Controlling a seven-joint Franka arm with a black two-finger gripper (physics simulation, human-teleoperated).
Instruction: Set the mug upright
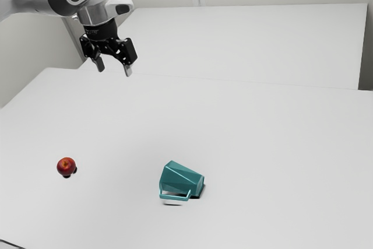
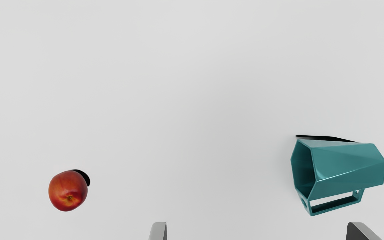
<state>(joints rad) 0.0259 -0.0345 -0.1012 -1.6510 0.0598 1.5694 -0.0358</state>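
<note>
Probably stiff and slick, the sideways mug [image 1: 182,179] is best gripped across its body; at the exterior view's far left, the gripper [image 1: 114,70] is spread open.

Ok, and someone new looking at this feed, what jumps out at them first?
Most likely the teal mug, lying on its side on the pale table, its open mouth facing roughly toward the red fruit. That fruit, the other splash of color, sits toward the exterior view's left. The open gripper hangs well above both.
</note>
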